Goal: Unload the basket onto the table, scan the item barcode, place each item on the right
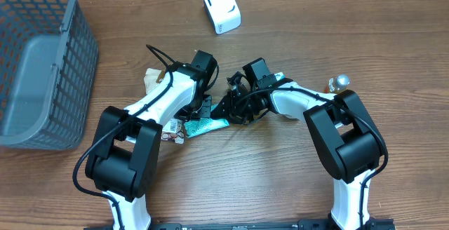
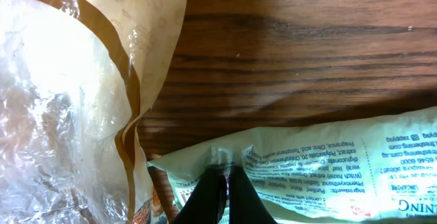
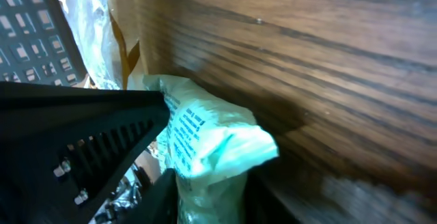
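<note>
Overhead: my left gripper (image 1: pixel 199 109) and right gripper (image 1: pixel 235 107) meet over the green packet (image 1: pixel 208 125), well short of the white scanner (image 1: pixel 222 8). Left wrist: my left jaws pinch the packet's edge, steadying it. Right wrist: the packet's end lies between my right fingers; clamped or not, I cannot tell.

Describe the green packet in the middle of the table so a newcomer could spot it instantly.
Start at the grey mesh basket on the far left, then look right to the middle of the scene. There the left claw pinches a packet. Unlike the tan-and-clear bag beside it, it is pale mint green with fine black print.
</note>
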Available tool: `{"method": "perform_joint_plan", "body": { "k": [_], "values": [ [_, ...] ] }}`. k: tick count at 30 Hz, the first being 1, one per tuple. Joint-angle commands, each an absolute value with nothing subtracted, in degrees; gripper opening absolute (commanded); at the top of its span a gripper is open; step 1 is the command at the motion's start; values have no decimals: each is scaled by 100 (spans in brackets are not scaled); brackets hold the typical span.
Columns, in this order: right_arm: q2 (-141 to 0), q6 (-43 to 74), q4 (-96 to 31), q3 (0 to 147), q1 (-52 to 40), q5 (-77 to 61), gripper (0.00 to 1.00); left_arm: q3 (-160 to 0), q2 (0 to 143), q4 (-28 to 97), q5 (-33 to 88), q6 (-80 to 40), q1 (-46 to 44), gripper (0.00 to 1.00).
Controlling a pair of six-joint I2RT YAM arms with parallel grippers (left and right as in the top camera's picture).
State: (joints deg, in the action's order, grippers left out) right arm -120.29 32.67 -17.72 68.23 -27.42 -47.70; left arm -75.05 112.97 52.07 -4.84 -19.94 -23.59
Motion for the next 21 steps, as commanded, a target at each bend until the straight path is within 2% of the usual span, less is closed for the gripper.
{"method": "perform_joint_plan", "body": {
  "k": [1, 3, 5, 11, 17, 20, 21],
  "values": [
    [-11959, 3297, -1743, 6820, -2775, -4807, 18, -7402, 11614, 5203, -491, -2056, -2368, 4],
    [-11959, 3256, -1868, 6820, -2775, -4807, 9, -7404, 11614, 5199, -491, -2058, -2368, 4],
    [-11931, 3037, -1984, 6820, -2749, -4801, 6, -7474, 11585, 5229, -486, -2060, -2368, 4],
    [-11544, 2663, -2265, 6820, -2556, -4584, 5, -7905, 11126, 5266, -331, -2084, -2368, 4],
    [-11006, 1682, -3059, 6820, -2451, -3728, 4, -8608, 10381, 5476, -342, -2069, -2362, 4],
    [-10949, 1450, -3153, 6820, -2451, -3710, 4, -8868, 10073, 5535, -462, -1922, -2357, 11],
    [-10951, 1450, -3170, 6820, -2447, -3706, 4, -8917, 9992, 5546, -609, -1925, -2353, 18]
  ]
}}
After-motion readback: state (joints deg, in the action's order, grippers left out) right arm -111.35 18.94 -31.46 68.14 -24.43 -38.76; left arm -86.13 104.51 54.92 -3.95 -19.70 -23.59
